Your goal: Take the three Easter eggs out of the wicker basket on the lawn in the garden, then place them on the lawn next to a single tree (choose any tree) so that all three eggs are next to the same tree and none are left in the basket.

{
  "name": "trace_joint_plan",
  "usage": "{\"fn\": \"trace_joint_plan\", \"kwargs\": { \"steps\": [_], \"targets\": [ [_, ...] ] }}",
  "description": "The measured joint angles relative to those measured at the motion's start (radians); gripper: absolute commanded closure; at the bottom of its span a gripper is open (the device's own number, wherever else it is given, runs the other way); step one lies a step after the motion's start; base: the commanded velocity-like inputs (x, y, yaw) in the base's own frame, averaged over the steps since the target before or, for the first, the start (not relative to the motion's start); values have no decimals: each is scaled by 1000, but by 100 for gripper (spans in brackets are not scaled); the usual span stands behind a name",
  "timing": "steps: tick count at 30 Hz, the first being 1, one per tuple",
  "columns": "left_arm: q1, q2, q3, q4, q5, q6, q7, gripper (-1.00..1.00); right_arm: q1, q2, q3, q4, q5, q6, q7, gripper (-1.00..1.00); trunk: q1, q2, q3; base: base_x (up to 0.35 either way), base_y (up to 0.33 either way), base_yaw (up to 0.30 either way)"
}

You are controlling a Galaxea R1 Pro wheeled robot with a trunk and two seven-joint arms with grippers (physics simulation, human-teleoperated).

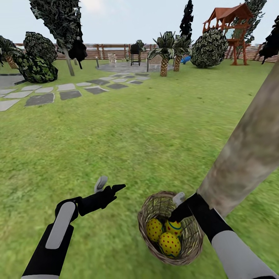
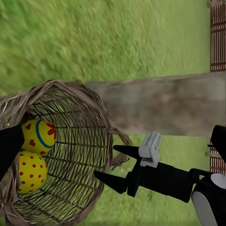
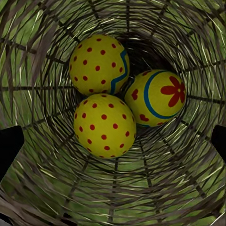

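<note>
The wicker basket (image 1: 193,240) stands on the lawn (image 1: 135,135) at the foot of a thick pale tree trunk (image 1: 248,155). All three yellow Easter eggs lie inside it: a dotted egg (image 3: 104,125), one with a red flower mark (image 3: 157,96), and one with a blue zigzag band (image 3: 99,63). My right gripper (image 1: 176,213) reaches over the rim into the basket's mouth, open, with its black fingertips (image 3: 9,146) spread wide on either side of the eggs and touching none. Left of the basket, my left gripper (image 1: 116,190) hovers above the grass, open and empty (image 2: 105,161).
Grey stepping-stone paving (image 1: 58,93) runs across the far left. Short palms (image 1: 164,50), round bushes (image 1: 209,48), a wooden playset (image 1: 230,31) and the slatted fence (image 1: 108,50) line the back. Open grass stretches ahead and to the left of the basket.
</note>
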Motion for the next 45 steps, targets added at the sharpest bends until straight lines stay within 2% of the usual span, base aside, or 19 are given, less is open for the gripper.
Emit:
{"fn": "trace_joint_plan", "kwargs": {
  "steps": [38,45],
  "targets": [
    [0,0,0,2,1,0,0,-100,0,-1,0,1,0,-5,6,-100,146,-266,-119,0,0,0],
    [0,0,0,2,2,0,0,-100,0,-3,-1,3,-4,-6,31,-100,173,-315,-141,0,0,0]
  ]
}}
